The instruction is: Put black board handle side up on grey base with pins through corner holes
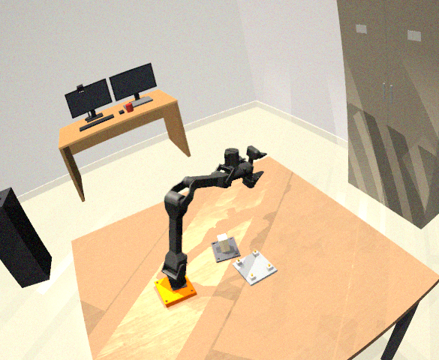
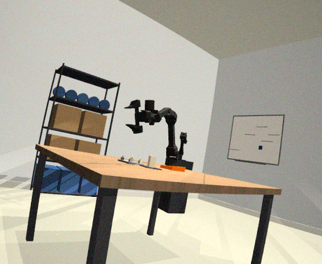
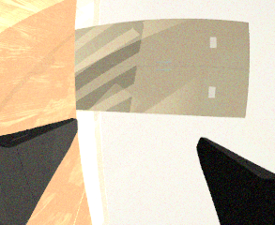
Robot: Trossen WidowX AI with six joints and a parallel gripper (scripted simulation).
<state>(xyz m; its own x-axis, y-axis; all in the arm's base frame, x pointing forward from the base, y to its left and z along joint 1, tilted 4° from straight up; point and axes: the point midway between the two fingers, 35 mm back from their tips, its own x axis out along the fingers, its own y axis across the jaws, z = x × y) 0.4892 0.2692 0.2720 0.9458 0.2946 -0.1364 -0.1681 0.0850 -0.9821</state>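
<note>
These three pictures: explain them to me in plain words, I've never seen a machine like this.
The machine is one black robot arm standing on a wooden table. Its two fingers are spread wide and hold nothing.

The top picture looks down from above; the exterior one looks from beyond the table's edge; the wrist one looks out past the fingers.

On the table lie a dark board with a pale upright handle and, beside it, a grey base with four posts.
</note>
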